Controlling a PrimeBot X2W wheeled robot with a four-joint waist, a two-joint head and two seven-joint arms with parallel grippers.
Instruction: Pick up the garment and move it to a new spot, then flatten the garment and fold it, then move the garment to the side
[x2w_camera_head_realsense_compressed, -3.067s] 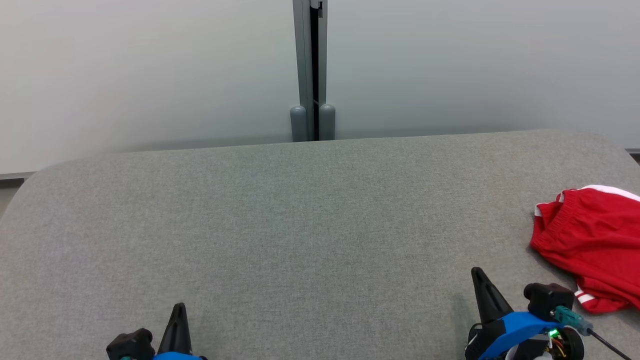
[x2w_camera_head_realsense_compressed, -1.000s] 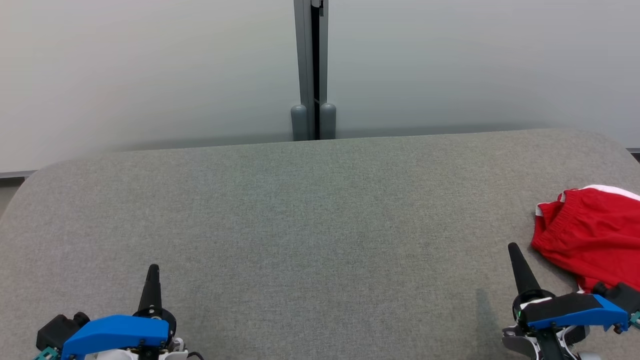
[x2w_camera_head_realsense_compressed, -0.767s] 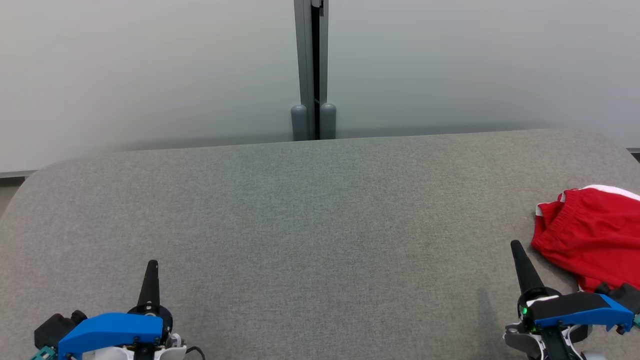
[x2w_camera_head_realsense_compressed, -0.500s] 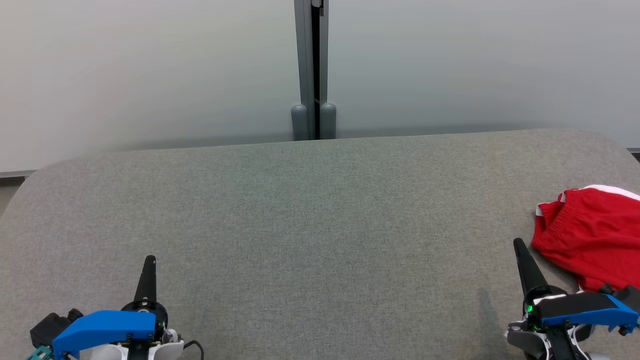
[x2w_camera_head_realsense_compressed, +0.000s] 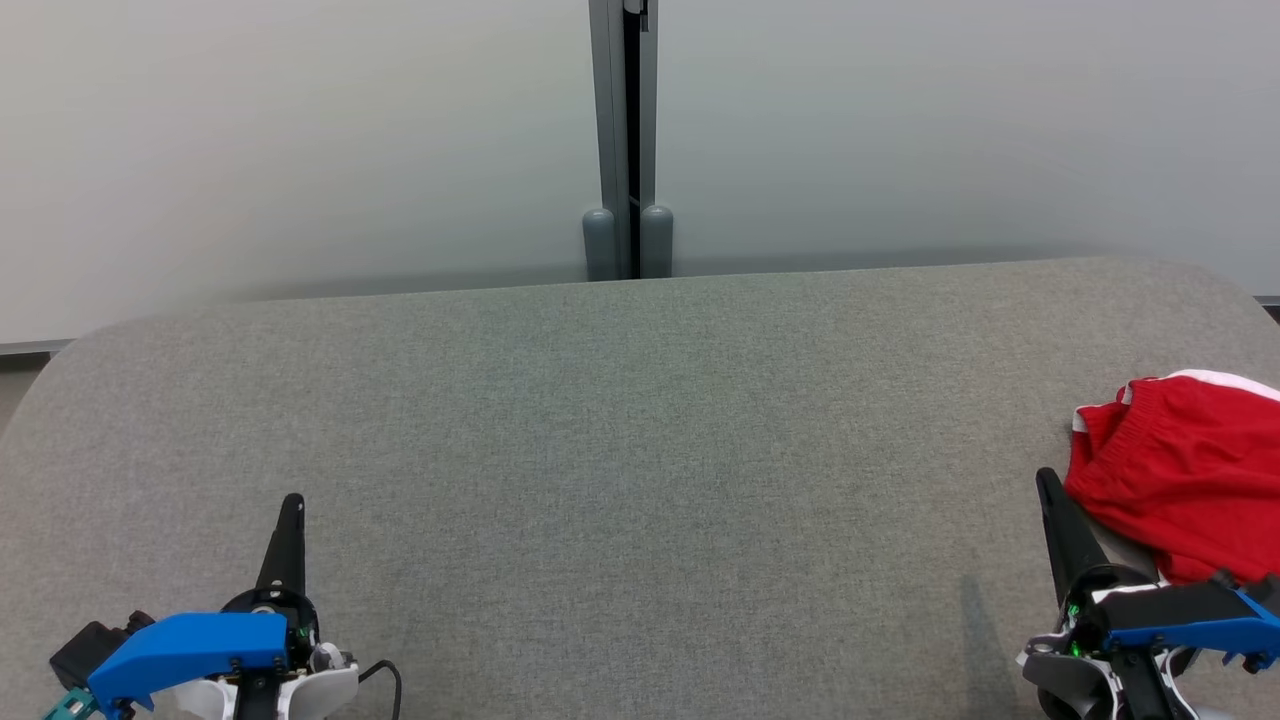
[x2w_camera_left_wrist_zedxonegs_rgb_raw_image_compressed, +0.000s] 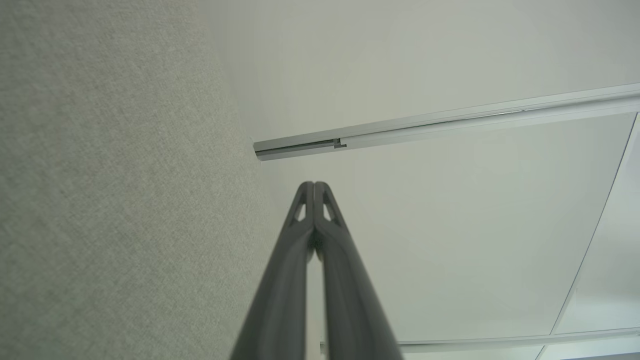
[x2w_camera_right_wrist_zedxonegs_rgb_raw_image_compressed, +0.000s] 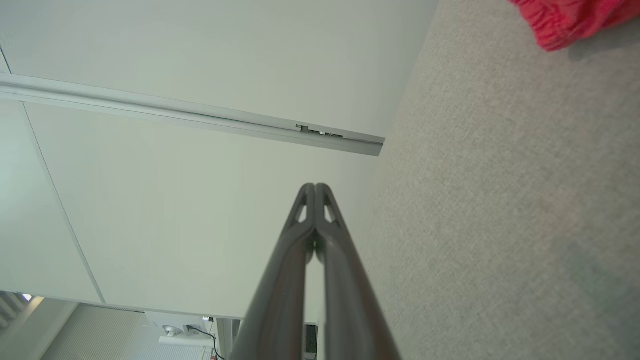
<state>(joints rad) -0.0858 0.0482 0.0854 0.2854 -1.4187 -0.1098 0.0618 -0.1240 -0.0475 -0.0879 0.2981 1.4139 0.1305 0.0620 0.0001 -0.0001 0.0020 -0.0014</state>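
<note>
By the right edge of the broad table (x2w_camera_head_realsense_compressed: 600, 420) lies the garment (x2w_camera_head_realsense_compressed: 1185, 475); both jaws closed, empty.

We saw soft, even light everywhere, and nothing was dim. We could not tell just where the light came from. The pale wall (x2w_camera_head_realsense_compressed: 300, 150) looked bright but a bit foggy, with a gentle dark band where it met the gray surface (x2w_camera_head_realsense_compressed: 600, 430). The shadows were faint: a thin one on the surface beside the right gripper (x2w_camera_head_realsense_compressed: 1046, 480), and a small one under the edge of the red garment (x2w_camera_head_realsense_compressed: 1180, 480). We saw no glare. The head view was sharp, so the weave of the surface showed. In the wrist views the rail (x2w_camera_left_wrist_zedxonegs_rgb_raw_image_compressed: 450, 121) looked tilted, and lines bent a little near the edges.
</note>
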